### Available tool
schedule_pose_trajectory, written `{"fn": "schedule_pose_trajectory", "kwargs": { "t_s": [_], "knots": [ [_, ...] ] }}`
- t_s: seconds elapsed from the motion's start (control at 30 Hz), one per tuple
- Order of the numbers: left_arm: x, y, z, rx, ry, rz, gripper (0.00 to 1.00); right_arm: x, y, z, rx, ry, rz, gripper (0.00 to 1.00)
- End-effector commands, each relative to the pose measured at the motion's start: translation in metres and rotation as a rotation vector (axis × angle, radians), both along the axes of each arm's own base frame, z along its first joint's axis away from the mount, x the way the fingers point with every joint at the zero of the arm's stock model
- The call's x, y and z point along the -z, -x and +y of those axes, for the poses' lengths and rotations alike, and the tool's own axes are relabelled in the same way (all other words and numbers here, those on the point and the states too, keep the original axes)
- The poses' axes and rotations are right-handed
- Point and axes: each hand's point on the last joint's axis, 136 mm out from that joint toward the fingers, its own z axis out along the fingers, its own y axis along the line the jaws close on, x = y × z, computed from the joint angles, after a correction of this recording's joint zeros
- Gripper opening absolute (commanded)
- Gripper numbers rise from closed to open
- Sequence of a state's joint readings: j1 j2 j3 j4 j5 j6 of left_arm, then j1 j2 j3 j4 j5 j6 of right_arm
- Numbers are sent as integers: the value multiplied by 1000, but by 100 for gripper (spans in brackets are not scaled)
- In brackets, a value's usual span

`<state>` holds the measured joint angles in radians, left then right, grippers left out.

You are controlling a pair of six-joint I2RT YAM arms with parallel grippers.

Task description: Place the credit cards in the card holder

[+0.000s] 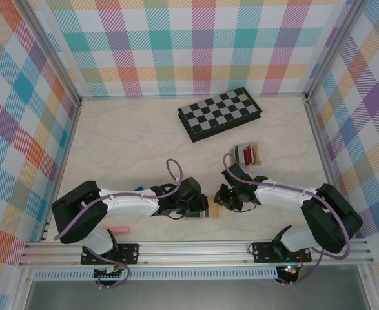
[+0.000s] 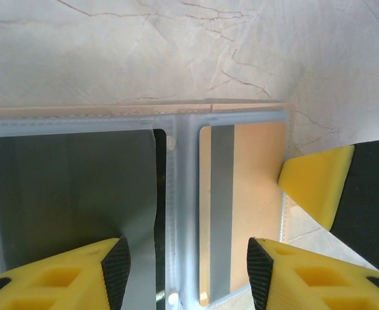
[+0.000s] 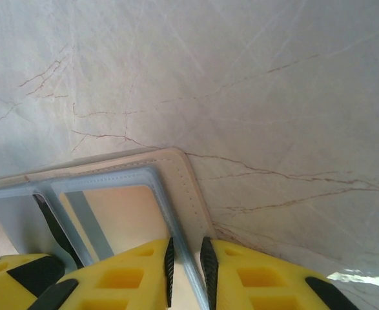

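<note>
Pale marble-patterned worktop, plaid walls around. The tan leather-like folding card holder lies open close to the worktop's near edge, about midway along it. A grey plastic card sits in one pocket, and an orange card with a grey stripe in the other. My left pincer hangs released over the holder. My right pincer is slightly open at the holder's edge.

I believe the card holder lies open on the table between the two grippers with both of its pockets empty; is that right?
Not quite: the card holder lies open there, but its pockets are not empty. The left wrist view shows a grey card in one pocket and a tan card with a grey stripe in the other.
</note>
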<state>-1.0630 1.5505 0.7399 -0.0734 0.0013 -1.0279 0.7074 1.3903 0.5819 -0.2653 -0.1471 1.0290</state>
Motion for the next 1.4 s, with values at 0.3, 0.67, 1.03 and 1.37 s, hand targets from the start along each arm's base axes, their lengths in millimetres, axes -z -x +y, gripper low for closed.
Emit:
{"fn": "schedule_pose_trajectory", "kwargs": {
  "t_s": [0.3, 0.67, 1.03, 1.37],
  "knots": [
    [-38, -10, 26, -18, -51, -144, 63, -30, -6, -10, -83, 51, -103, 35],
    [-34, -22, 62, -111, -71, -108, 68, -61, -12, -34, -79, 150, -209, 43],
    [-15, -26, 78, -185, -15, -13, 72, -45, -11, -51, -75, 277, -142, 54],
    [-6, -27, 68, -165, 24, 29, 72, -31, -8, -47, -95, 271, -90, 59]
  ]
}}
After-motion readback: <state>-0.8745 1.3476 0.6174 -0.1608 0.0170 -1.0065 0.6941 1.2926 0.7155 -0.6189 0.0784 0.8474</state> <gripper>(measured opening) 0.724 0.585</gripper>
